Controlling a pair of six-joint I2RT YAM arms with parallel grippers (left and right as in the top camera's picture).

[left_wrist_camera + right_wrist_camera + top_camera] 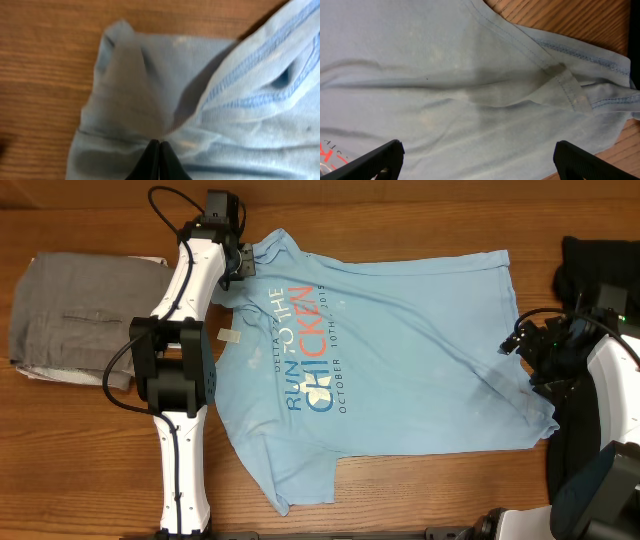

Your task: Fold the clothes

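Observation:
The light blue T-shirt (400, 350) lies spread flat on the wooden table, print side up, with "RUN TO THE CHICKEN" in blue and red. My left gripper (240, 262) is at the shirt's far left sleeve. In the left wrist view its jaws (159, 146) are shut on a pinch of the sleeve fabric (150, 90). My right gripper (525, 360) is over the shirt's right edge. In the right wrist view it (477, 160) is wide open above the cloth (445, 75), holding nothing, with the stitched hem (580, 52) just ahead.
A folded grey garment (85, 315) lies at the left edge of the table beside the left arm. A black object (600, 260) sits at the far right. Bare wood table (400, 500) shows along the front.

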